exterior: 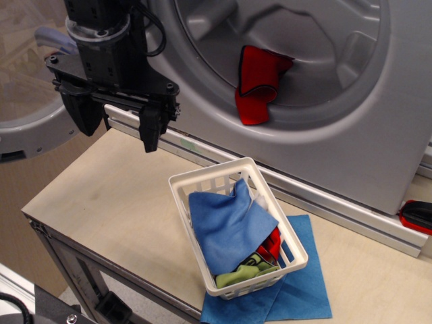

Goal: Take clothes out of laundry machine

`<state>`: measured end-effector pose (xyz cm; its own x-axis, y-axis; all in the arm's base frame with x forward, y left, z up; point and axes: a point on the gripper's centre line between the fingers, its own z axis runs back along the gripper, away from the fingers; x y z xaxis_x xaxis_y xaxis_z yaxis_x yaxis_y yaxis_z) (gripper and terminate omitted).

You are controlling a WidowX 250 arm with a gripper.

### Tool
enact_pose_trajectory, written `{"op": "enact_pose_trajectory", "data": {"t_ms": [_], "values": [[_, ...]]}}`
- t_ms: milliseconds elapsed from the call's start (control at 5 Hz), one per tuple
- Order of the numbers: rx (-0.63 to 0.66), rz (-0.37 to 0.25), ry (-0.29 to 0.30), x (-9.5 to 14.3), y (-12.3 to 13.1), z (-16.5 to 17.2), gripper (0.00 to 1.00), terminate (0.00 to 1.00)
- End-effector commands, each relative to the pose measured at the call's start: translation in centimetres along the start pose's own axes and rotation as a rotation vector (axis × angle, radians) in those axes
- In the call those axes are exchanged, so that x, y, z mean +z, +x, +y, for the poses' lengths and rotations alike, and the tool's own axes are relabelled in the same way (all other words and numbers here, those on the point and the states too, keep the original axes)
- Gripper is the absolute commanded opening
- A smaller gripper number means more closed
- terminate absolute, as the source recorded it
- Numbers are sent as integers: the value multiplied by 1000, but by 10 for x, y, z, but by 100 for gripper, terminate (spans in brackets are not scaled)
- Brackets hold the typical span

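A bright red cloth (258, 84) with dark trimmed edges lies in the round drum opening of the grey laundry machine (337, 142), draped over the lower lip of the drum. My gripper (116, 131) hangs at the upper left, above the table and to the left of the drum opening, well apart from the red cloth. Its two dark fingers (150, 128) point down, spread apart, with nothing between them.
A white slatted basket (202, 179) stands on the wooden table (101, 196), holding a blue cloth (229, 226), a lime-green cloth (244, 273) and a bit of red. A blue cloth (304, 283) lies under it. The washer's round door (27, 101) stands open at left.
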<state>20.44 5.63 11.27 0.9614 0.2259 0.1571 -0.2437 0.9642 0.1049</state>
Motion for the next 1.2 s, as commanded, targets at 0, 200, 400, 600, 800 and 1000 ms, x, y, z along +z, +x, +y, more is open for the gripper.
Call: {"op": "enact_pose_trajectory", "data": {"t_ms": [0, 200, 400, 600, 800, 1000], "values": [[0, 0, 0, 0, 0, 0, 100, 0], [53, -101, -67, -4, 29, -16, 100, 0], [122, -192, -93, -6, 62, -34, 100, 0], [126, -250, -135, -3, 86, -48, 100, 0], [101, -350, -130, -7, 108, -66, 100, 0], [85, -418, -125, -14, 125, -72, 100, 0]]}}
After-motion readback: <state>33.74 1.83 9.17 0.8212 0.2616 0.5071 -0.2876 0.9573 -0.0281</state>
